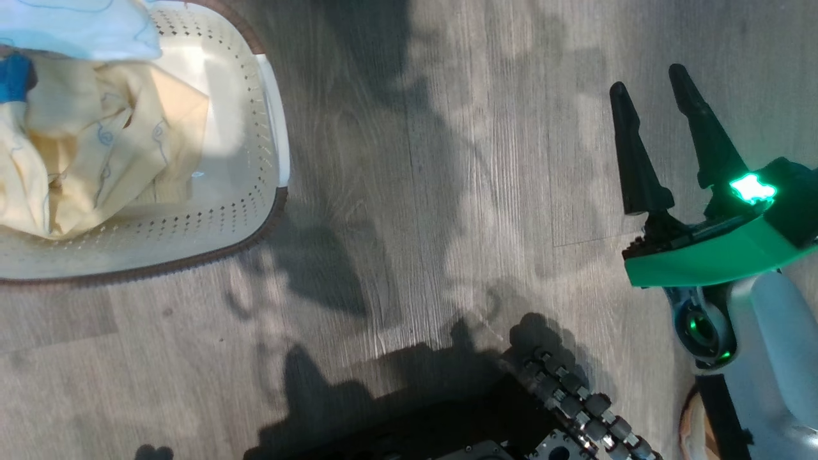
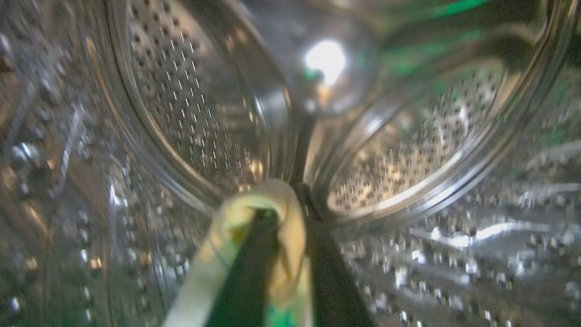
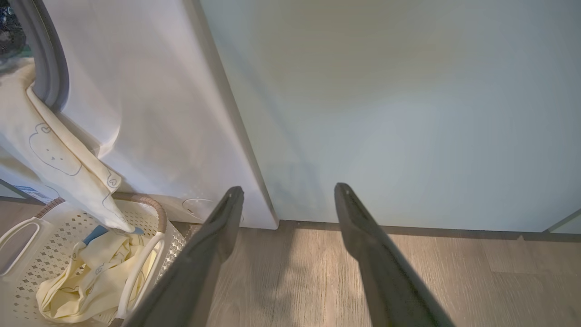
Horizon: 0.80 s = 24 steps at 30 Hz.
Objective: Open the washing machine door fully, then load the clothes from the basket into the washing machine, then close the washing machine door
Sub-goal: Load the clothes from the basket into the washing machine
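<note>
Loading is midway: a garment [image 2: 213, 254] drapes over the left claw [image 2: 283, 204] inside the drum [image 2: 190, 91], grip unclear. The right claw [image 1: 647, 82] is apart and empty. Clothes [image 1: 96, 147] lie in the basket [image 1: 223, 211].

The head view looks straight down at the floor [image 1: 415, 223], basket [image 1: 255, 160] well left of the right hand [image 1: 647, 76]. The left wrist view sits close inside the drum [image 2: 181, 104]. The right wrist view faces the washer [image 3: 136, 91] from low down, sharing basket and floor with the head view.

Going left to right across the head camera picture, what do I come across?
Basket holding the pale yellow clothes → bare wood floor → right gripper, fingers apart.
</note>
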### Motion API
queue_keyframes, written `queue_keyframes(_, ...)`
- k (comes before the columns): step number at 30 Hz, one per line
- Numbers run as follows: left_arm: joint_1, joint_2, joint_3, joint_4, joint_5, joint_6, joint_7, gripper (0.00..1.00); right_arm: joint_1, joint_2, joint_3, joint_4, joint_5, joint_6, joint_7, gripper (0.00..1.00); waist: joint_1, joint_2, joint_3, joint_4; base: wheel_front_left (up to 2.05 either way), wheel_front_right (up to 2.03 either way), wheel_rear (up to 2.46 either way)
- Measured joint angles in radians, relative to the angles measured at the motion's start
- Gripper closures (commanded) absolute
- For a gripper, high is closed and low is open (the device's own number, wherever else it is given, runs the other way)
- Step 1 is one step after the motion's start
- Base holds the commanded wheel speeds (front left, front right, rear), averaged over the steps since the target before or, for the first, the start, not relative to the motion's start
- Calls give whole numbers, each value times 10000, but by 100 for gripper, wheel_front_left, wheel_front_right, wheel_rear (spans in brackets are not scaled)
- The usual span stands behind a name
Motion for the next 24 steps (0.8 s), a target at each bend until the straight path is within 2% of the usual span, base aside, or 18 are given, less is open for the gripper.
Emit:
queue_keyframes(1,7,-71,-46,150,15,-2,0,0,0,2,-6,10,0,2,0,0,1,0,-16,23,0,0,0)
queue_keyframes(11,41,-579,-543,2234,27,-61,17,0,24,0,-182,107,-15,2,0,0,0,0,-569,274,0,0,0)
queue_keyframes(20,1292,-1189,-899,2437,-654,-61,15,0,395,-25,-314,184,-17,2,0,0,0,1,-1452,595,0,0,0)
queue_keyframes(24,2101,-1290,-1160,2171,-932,-63,12,0,713,-46,-332,267,-29,2,0,0,0,1,-1998,757,0,0,0)
